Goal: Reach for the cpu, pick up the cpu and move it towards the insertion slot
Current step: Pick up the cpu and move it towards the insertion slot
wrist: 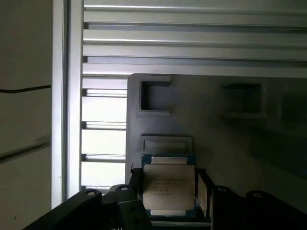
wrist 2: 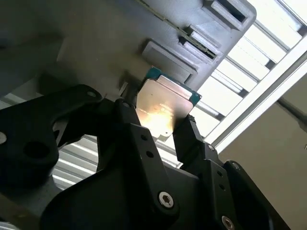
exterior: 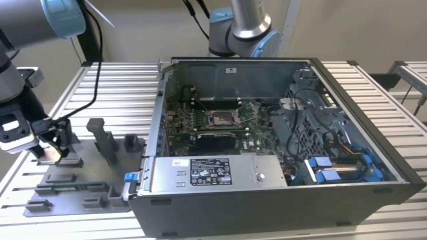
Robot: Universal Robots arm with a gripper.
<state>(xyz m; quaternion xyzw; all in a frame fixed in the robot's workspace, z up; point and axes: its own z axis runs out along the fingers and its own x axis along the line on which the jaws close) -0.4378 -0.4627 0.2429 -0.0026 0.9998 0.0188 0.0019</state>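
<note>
The cpu is a small square chip with a silvery face and green rim, held between my black fingers in both wrist views. My gripper is shut on it, hanging just over the grey fixture plate at the exterior view's left. An empty rectangular recess of the plate lies just beyond the chip. The insertion slot, a silver-framed socket with a dark centre, sits on the green board inside the open computer case, well to the exterior view's right of my gripper.
The open computer case stands on a slatted metal table. Tall grey fixture blocks rise from the plate between my gripper and the case wall. A second robot arm's base stands behind the case.
</note>
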